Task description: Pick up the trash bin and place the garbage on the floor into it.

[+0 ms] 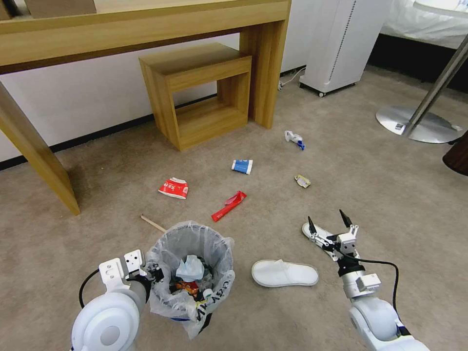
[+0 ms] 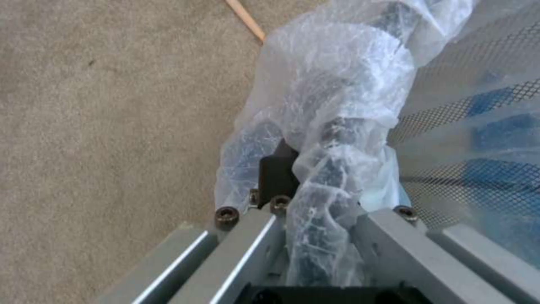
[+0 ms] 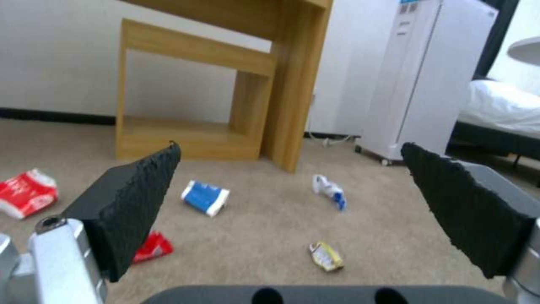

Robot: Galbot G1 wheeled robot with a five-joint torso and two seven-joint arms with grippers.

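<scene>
Beige floor (image 1: 370,195) with garbage (image 1: 229,205) scattered about. Trash bin (image 1: 190,278) gripped at its rim by left tool (image 2: 315,198), clenched. Right tool (image 1: 329,222) spread wide above slipper (image 1: 285,273). Best lowered straight, then pinched gently.

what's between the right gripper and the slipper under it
Nothing visible. The open right gripper hangs over the far slipper with trash scattered around; the left gripper clamps the trash bin rim.
</scene>
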